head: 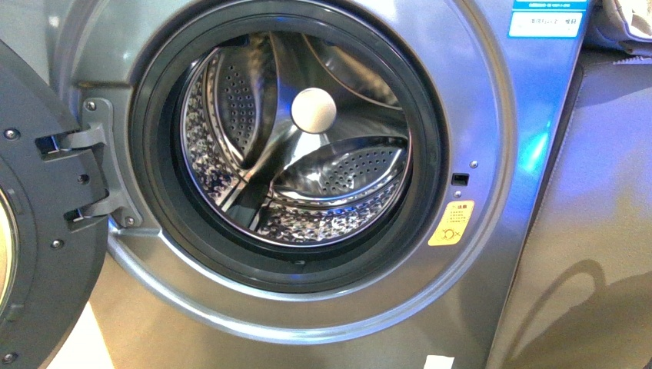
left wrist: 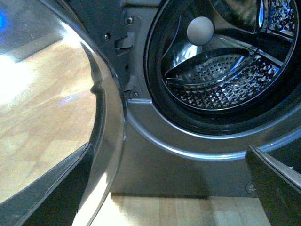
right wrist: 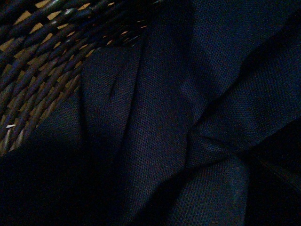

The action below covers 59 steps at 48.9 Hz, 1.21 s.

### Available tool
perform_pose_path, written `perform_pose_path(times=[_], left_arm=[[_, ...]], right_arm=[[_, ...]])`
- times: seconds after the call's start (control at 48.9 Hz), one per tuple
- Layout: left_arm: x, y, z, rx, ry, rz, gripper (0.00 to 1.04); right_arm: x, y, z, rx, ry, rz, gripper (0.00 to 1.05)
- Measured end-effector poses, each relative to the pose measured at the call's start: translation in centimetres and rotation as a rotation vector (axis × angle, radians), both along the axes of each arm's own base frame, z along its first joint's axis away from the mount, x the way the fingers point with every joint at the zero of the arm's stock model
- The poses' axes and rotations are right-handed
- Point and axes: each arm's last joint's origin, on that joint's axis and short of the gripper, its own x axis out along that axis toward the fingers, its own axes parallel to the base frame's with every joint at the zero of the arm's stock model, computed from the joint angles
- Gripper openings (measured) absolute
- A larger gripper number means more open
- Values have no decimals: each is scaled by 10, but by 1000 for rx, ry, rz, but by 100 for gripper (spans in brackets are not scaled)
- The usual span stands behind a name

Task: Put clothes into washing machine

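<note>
Evidently you're at pickup: clothes (right wrist: 178, 108) lie in the basket (right wrist: 37, 52), right pincer's state can't be told, left pincer (left wrist: 168, 148) gapes empty; grasp them, then feed the drum (head: 338, 169).

My body camera faces the washing machine (head: 492, 115) head-on, close to its drum (head: 307, 169). My left wrist camera looks up from low beside the open door (left wrist: 109, 141), sharing that drum. My right wrist camera sits tight against clothes (right wrist: 188, 94) in a wicker basket (right wrist: 42, 52).
</note>
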Motion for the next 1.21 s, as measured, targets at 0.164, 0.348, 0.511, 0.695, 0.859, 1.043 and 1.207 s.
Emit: perform_pose_path(times=[0.164,0.348,0.511,0.695,0.859,1.043,1.207], left_arm=[[0,0,0,0,0,0,98],[0,0,0,0,0,0,98],[0,0,0,0,0,0,98],[0,0,0,0,0,0,98],[0,0,0,0,-1,0,98],[0,0,0,0,-1,0,98],[0,0,0,0,-1,0,98]], right_arm=[[0,0,-14,-8,-2,-4,97],[1,0,-31,-25,7,-4,97],[4,-1,-44,-38,14,-4,97],[6,-3,-51,-37,21,-5,97],[4,-4,-54,-40,30,-20,84],[-4,-10,-52,-26,0,-49,54],[-7,-9,-37,-22,-73,-56,33]])
